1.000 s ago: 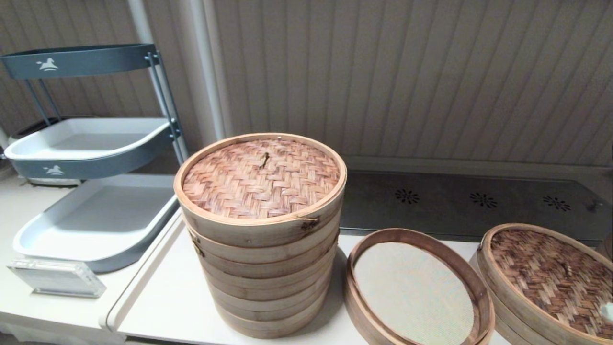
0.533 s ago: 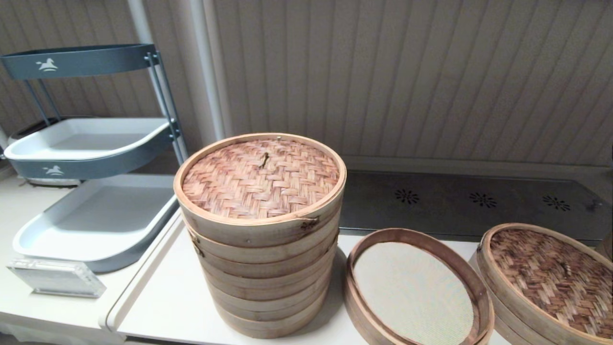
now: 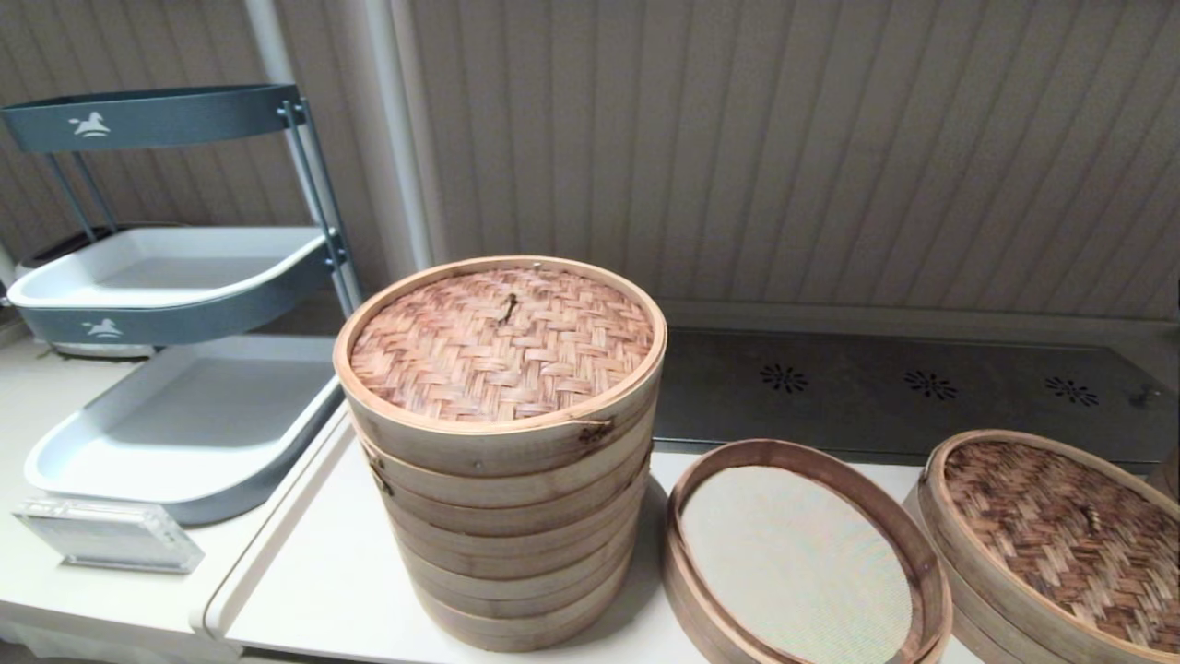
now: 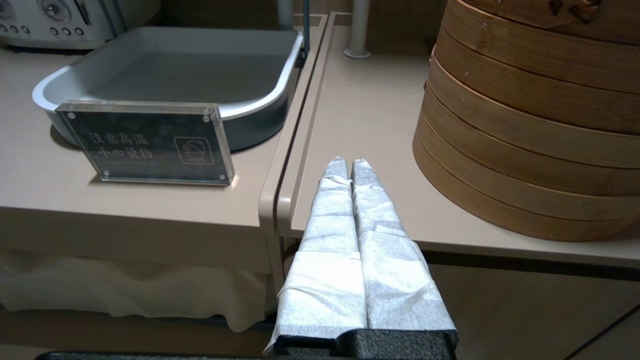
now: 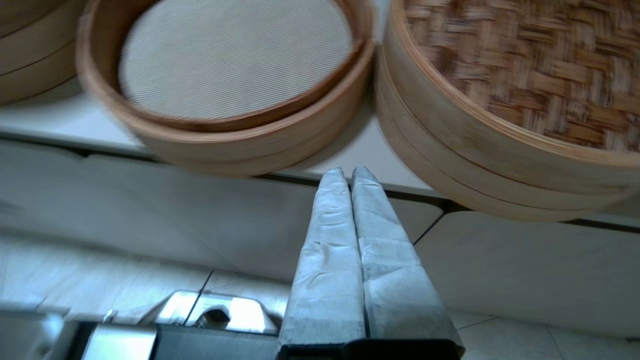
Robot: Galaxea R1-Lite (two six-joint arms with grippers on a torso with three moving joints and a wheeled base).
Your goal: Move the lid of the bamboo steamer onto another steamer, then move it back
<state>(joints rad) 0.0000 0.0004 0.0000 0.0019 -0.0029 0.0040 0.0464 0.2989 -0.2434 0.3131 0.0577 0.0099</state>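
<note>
The dark-brown woven bamboo steamer lid rests on a low steamer at the table's front right. Beside it on the left sits the other steamer, uncovered, with a dark reddish-brown rim and a flat cream liner. My right gripper is shut and empty, a little above and just off the table's front edge, in front of the gap between these two steamers. My left gripper is shut and empty, low at the table's front left edge beside the tall stack. Neither gripper shows in the head view.
A tall pale many-tiered steamer stack with a reddish-tan woven lid stands mid-table. A grey tiered tray rack and a clear acrylic sign stand to the left. A dark perforated panel runs behind the steamers.
A pale gripper tip seen at the head view's lower right edge one second ago has dropped out of view. The lid and the steamers have not moved.
</note>
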